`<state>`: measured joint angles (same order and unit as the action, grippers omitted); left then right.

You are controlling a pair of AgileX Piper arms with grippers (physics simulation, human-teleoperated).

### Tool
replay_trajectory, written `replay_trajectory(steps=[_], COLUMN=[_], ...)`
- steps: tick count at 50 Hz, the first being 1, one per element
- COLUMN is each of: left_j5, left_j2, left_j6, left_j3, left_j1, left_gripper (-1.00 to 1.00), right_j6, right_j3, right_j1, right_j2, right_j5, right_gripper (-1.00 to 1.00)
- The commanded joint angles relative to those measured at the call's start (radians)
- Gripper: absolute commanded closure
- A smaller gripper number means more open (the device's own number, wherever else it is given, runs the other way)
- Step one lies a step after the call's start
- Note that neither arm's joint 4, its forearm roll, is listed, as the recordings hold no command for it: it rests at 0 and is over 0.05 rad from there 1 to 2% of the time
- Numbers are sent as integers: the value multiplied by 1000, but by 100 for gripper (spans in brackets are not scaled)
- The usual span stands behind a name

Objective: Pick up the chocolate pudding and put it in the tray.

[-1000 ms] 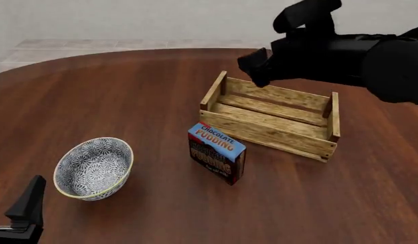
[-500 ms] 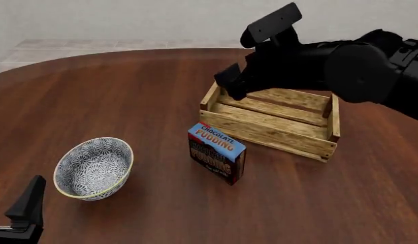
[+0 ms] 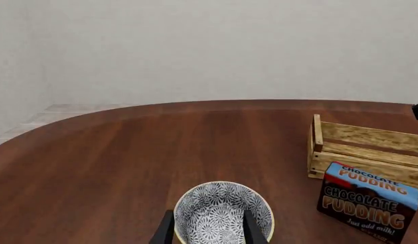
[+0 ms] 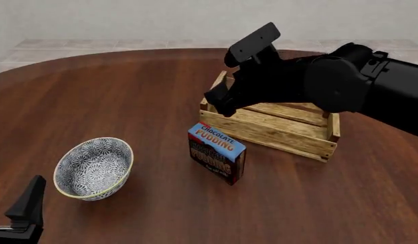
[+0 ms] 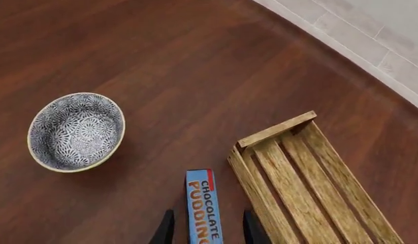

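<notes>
Brown-fronted chocolate pudding [image 4: 218, 159] stands upright on table [image 4: 127, 91], just beside wooden tray [image 4: 277, 127], apart from patterned bowl [image 4: 93, 168]. My right gripper [image 4: 222, 99] hangs above it, fingers spread, w/ nothing held. Left gripper [image 3: 207, 231] open too, near bowl.

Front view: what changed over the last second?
The right gripper swung in from the far right, forward and down over the tray toward the chocolate pudding, holding nothing. Pudding, tray, bowl and left gripper stayed put.
</notes>
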<state>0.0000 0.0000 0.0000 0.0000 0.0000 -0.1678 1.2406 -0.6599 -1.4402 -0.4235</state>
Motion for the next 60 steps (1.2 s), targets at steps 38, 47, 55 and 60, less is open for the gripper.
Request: replay_trajectory(steps=[38,47,55,60], left_j5=[0,0,0,0], left_j2=[0,0,0,0], left_j6=[0,0,0,0], left_j3=[0,0,0,0], left_j1=[0,0,0,0], left_gripper=[-100,-100,-100,-100], right_j6=[-99,-84,-86,-80], right_j3=[-23,-48,-69,-91], right_j1=[-9,-7,-8,-11], right_j2=[-95,-107,-112,-115], right_j5=[-27,-8,3,19], right_gripper=[-100,-100,-100,-100])
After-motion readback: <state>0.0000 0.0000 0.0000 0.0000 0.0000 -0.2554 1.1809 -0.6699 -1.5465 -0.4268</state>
